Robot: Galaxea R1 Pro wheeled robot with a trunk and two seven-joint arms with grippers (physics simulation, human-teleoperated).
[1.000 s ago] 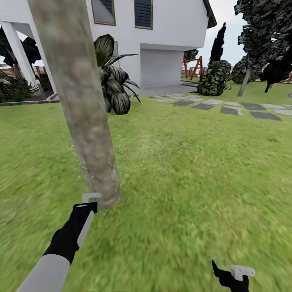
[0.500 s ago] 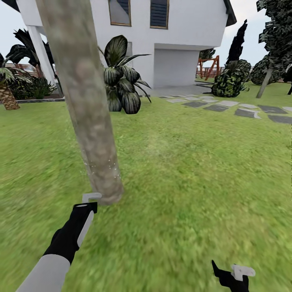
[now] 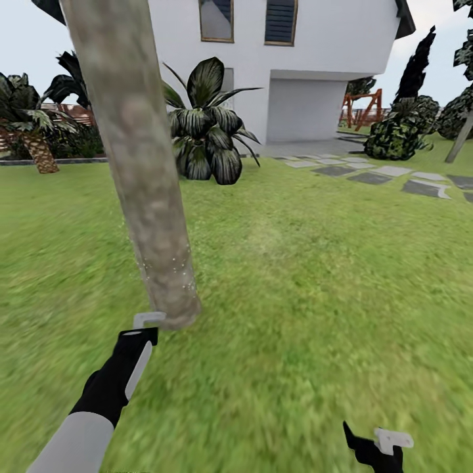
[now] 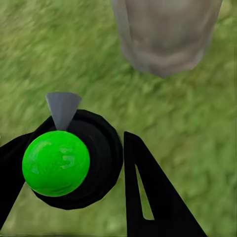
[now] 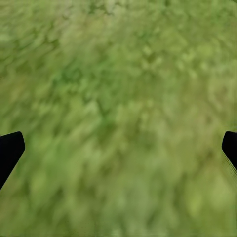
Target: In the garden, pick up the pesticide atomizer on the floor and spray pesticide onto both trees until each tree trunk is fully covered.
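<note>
On my left, my left claw (image 3: 146,326) is clenched around the one pesticide atomizer (image 4: 74,160), its black body and green cap sitting between my two dark fingers (image 4: 153,197) in the left wrist view, the grey nozzle aimed at the foot of a tree trunk. I count one thick, pale mottled tree trunk (image 3: 135,157) close in front, leaning slightly and rising out of the top of the head view, with tiny pale specks scattered along its lower part. Its base meets the floor (image 3: 315,289), a green lawn, just beyond my left claw. Behind it stand one white house (image 3: 315,59), a palm with striped leaves (image 3: 207,128) and a row of grey stepping stones (image 3: 374,174). On my right, my right claw (image 3: 378,447) hangs low over bare grass, spread wide and grasping nothing.
</note>
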